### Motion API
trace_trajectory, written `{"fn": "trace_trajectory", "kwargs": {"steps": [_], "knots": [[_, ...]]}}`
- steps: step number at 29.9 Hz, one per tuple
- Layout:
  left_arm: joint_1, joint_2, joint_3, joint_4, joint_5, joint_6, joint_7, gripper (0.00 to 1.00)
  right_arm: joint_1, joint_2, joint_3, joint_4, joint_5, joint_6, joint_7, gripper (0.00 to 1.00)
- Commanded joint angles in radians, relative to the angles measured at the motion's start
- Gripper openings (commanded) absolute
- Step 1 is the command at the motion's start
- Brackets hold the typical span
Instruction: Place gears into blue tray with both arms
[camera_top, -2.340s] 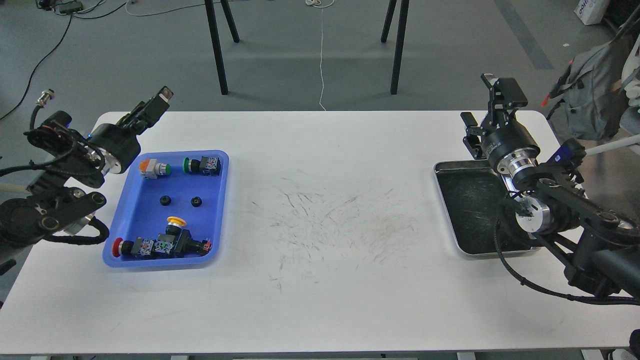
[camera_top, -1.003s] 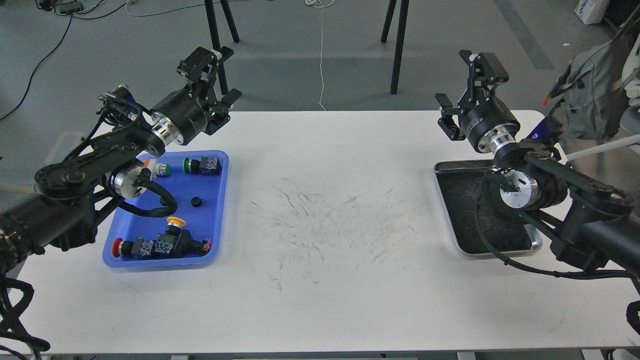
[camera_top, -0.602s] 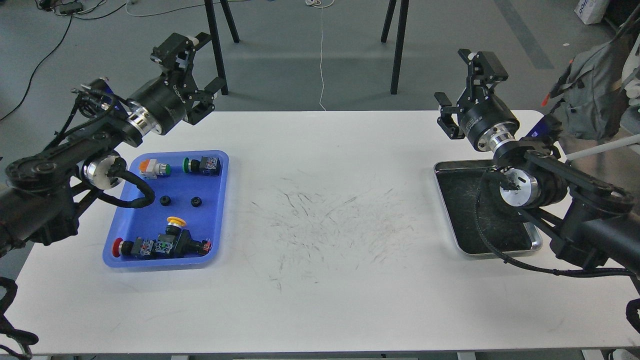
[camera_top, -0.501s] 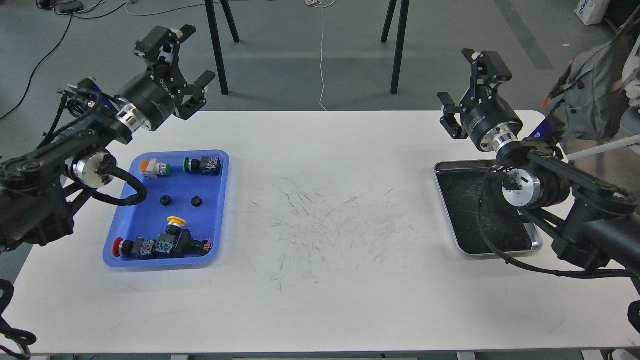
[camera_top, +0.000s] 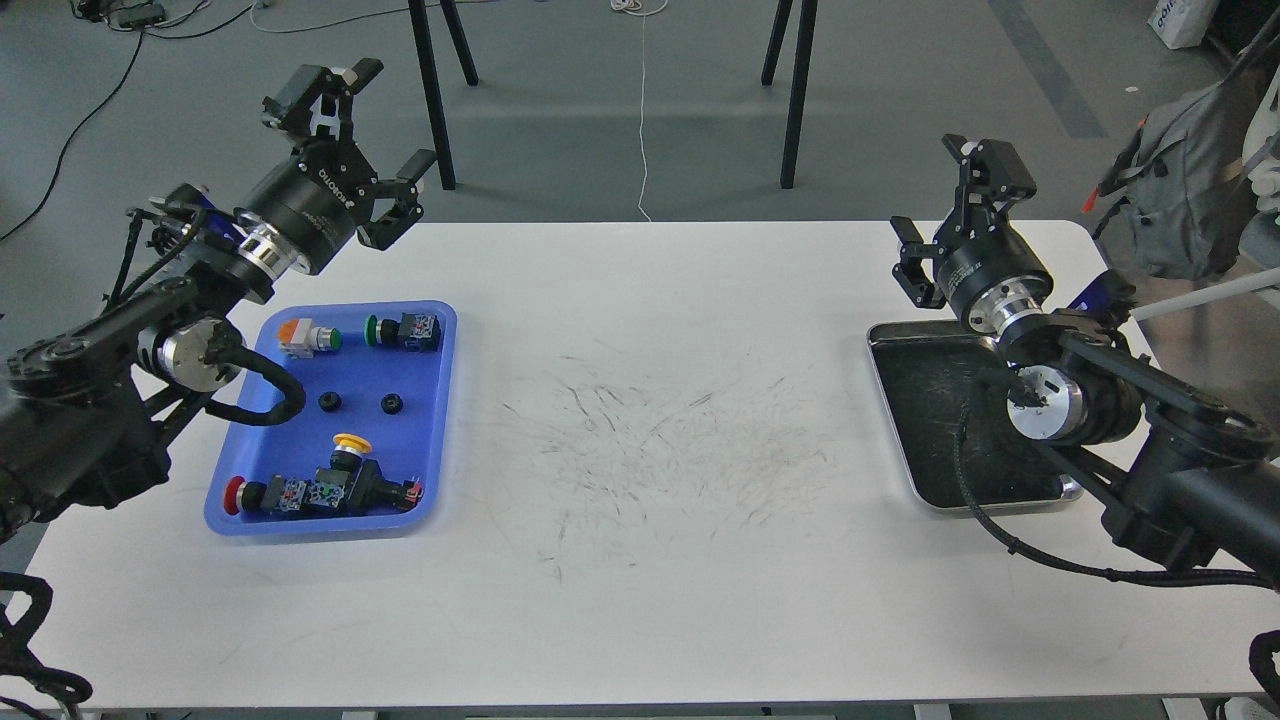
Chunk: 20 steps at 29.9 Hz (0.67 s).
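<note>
Two small black gears (camera_top: 329, 401) (camera_top: 392, 403) lie side by side in the middle of the blue tray (camera_top: 436, 440) at the table's left. My left gripper (camera_top: 366, 135) is raised above the table's back left edge, beyond the tray, open and empty. Over the back right corner, above the steel tray's far end, my right gripper (camera_top: 950, 208) is likewise open and holds nothing.
Several push-button switches (camera_top: 404, 330) (camera_top: 320, 487) lie in the blue tray at its far and near ends. A steel tray (camera_top: 950, 420) with a dark scratched bottom sits at the right, partly under my right arm. Black stand legs (camera_top: 432, 95) rise behind the table.
My left arm swung up from beside the tray to above it, then back left. My right gripper rose, then came down and right a little. Both gears stayed in the blue tray.
</note>
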Motion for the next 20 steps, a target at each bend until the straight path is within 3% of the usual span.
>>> {"fn": "trace_trajectory", "kwargs": {"steps": [1, 20], "knots": [[0.013, -0.015, -0.007, -0.005, -0.015, 0.015, 0.0, 1.0, -0.003, 0.003, 0.015, 0.002, -0.001, -0.002, 0.0, 0.99], [0.056, -0.037, -0.01, -0.01, -0.026, 0.073, 0.0, 1.0, 0.015, 0.005, 0.056, -0.018, -0.008, -0.02, 0.0, 0.99]]}}
